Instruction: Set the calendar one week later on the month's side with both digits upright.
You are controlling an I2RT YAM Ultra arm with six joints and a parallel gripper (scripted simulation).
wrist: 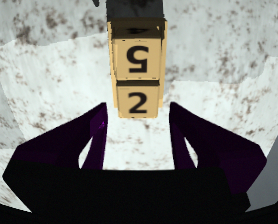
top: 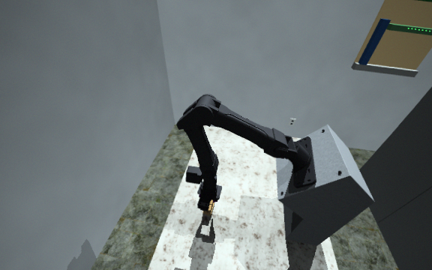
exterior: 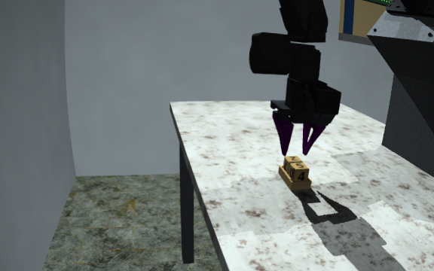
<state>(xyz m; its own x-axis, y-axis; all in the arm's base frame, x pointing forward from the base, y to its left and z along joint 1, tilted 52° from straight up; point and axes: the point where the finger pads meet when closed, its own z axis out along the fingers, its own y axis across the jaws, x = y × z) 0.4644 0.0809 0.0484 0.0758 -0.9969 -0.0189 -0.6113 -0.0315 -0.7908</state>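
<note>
While the two number cubes [exterior: 297,168] [wrist: 137,80] sat side by side in their pale wooden tray [exterior: 301,184] [wrist: 163,75], the gripper [exterior: 294,154] [wrist: 138,109] hovered above, fingers apart and empty. Lining up squarely with one cube, then descending straight, seemed wisest. Crisp-edged blocks contrasted with tapered purple fingers and a brown-flecked tabletop [top: 253,165] [exterior: 247,211] [wrist: 40,80].

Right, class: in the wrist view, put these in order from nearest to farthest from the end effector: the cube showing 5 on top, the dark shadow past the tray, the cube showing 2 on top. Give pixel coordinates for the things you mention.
1. Cube showing 2 [wrist: 138,102] [exterior: 292,159]: tray's near end.
2. Cube showing 5 [wrist: 137,59] [exterior: 298,165]: directly beyond it.
3. Shadow [wrist: 135,9]: past the tray's far end.
</note>
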